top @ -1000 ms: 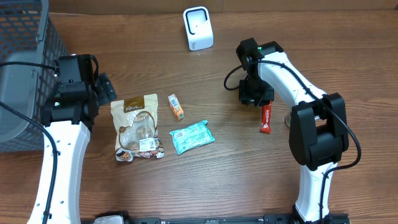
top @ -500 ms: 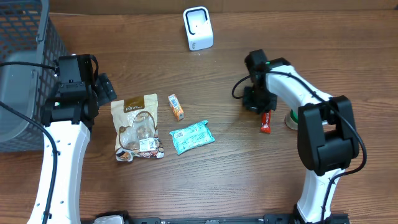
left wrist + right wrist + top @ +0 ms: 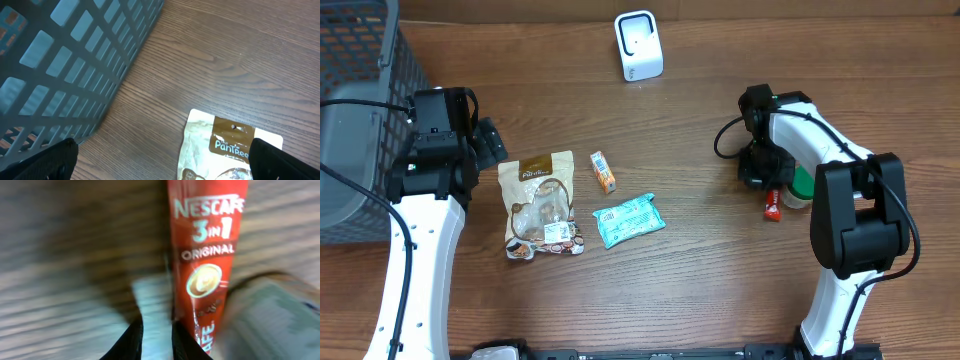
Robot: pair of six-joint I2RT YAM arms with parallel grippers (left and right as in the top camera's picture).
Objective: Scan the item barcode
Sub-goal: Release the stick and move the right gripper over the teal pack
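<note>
A red Nescafe 3-in-1 sachet (image 3: 774, 204) (image 3: 207, 255) lies flat on the wooden table at the right. My right gripper (image 3: 760, 168) (image 3: 156, 342) sits at its upper end with the jaws drawn close, leaving only a narrow gap. The sachet runs out from under the right fingertip (image 3: 187, 340); blur hides whether it is pinched. The white scanner (image 3: 638, 45) stands at the back centre. My left gripper (image 3: 488, 140) (image 3: 162, 167) hangs wide open over the top edge of a brown-and-white Pantree pouch (image 3: 542, 205) (image 3: 230, 150), holding nothing.
A grey mesh basket (image 3: 360, 90) (image 3: 65, 60) fills the far left. A small orange box (image 3: 603, 172) and a teal packet (image 3: 628, 220) lie mid-table. A round green-and-white object (image 3: 800, 186) touches the sachet's right side.
My right gripper slid right and toward the front while its jaws narrowed, and the sachet shifted right with it up against the green-and-white object. The left arm stayed still.
</note>
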